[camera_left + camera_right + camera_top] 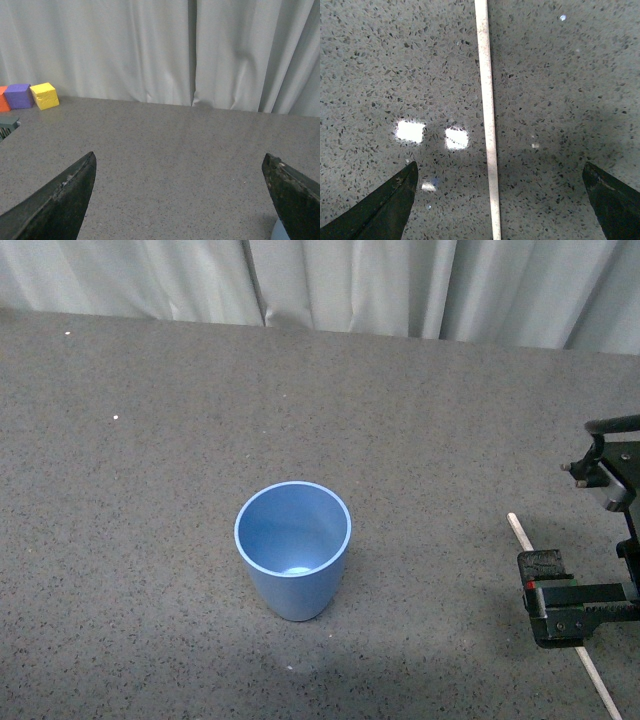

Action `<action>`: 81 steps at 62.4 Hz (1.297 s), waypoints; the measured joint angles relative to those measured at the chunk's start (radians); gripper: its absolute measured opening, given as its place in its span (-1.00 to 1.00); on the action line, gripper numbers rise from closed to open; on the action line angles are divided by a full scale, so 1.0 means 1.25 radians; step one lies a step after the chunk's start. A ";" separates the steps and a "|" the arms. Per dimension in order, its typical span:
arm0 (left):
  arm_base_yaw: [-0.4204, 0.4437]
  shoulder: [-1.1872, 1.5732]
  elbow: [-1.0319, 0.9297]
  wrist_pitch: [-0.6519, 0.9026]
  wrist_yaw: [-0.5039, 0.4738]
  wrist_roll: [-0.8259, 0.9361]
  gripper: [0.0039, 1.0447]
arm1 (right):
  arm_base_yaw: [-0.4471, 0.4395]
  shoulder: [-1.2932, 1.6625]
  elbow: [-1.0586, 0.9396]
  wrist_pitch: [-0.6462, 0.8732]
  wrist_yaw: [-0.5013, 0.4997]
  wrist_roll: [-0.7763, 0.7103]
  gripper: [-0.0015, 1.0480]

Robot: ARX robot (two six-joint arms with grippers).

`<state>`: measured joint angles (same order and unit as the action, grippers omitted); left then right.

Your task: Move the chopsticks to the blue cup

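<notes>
The blue cup stands upright and empty on the grey speckled table, a little below the middle of the front view. A sliver of it shows in the left wrist view. The chopstick lies flat on the table at the right, partly hidden by my right gripper. In the right wrist view the chopstick runs between the jaws of my open right gripper, which hangs just above it without touching. My left gripper is open and empty over bare table; it is out of the front view.
Orange, purple and yellow blocks sit by the grey curtain at the table's far edge. A dark object shows at that view's edge. The curtain closes the back.
</notes>
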<state>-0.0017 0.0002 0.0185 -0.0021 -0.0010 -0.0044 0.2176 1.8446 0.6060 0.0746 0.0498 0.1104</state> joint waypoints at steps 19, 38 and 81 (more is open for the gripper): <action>0.000 0.000 0.000 0.000 0.000 0.000 0.88 | -0.003 0.095 0.052 -0.002 -0.021 0.031 0.39; 0.000 0.000 0.000 0.000 0.000 0.000 0.88 | 0.005 0.110 0.070 -0.005 -0.016 0.039 -0.65; 0.000 0.000 0.000 0.000 0.001 0.000 0.88 | 0.226 -0.095 0.031 0.695 -0.128 0.090 -0.98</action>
<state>-0.0017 0.0002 0.0185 -0.0021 -0.0002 -0.0044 0.4999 1.7264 0.6453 0.9428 -0.1097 0.2230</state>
